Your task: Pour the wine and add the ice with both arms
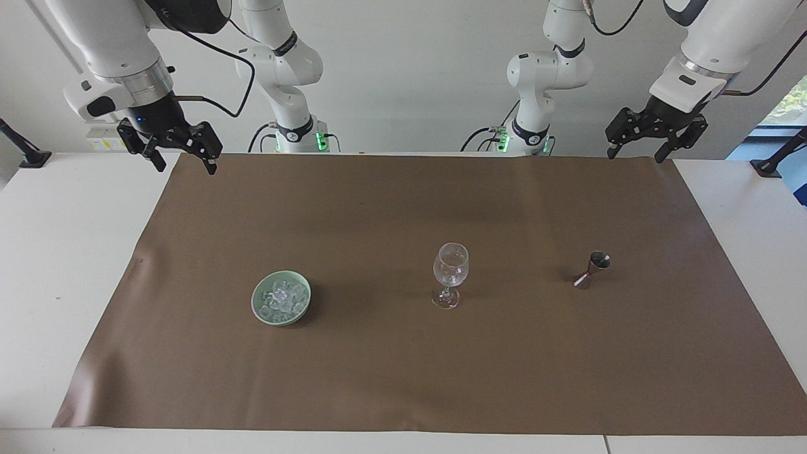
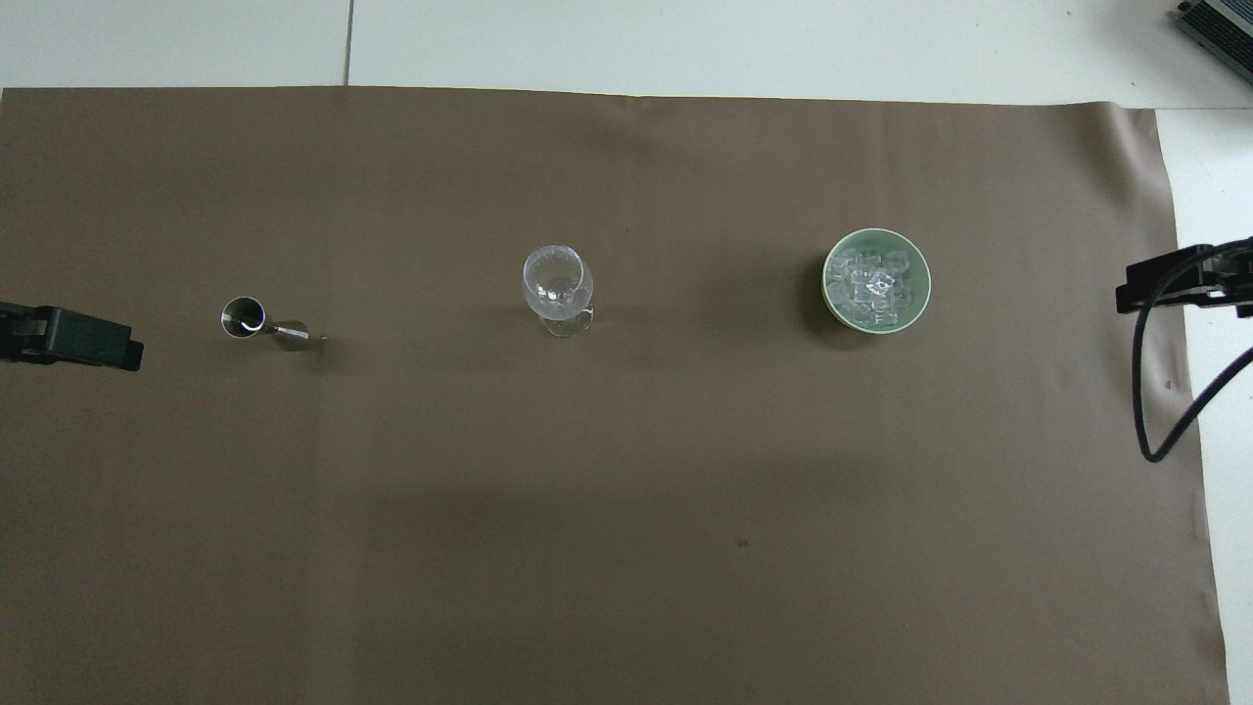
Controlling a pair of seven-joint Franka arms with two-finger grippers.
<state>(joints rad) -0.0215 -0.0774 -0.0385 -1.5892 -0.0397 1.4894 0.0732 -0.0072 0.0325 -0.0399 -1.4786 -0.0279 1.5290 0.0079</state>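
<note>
— Where is the ice [image 1: 282,298] found?
— Clear cube-like chunks are heaped in the pale green bowl [image 1: 260,310], toward the right arm's end; their count cannot be made out.

— And the wine glass [image 1: 450,272]?
— It is stood upright mid-cloth, seemingly empty.

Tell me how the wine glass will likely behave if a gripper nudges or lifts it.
The wine glass stands on a thin stem over a small foot, so a nudge at the bowl could tip it. Its clear, smooth wall looks slippery and fragile. It appears empty, so probably light.

No readable text, labels, brands or numbers on anything in view.
</note>
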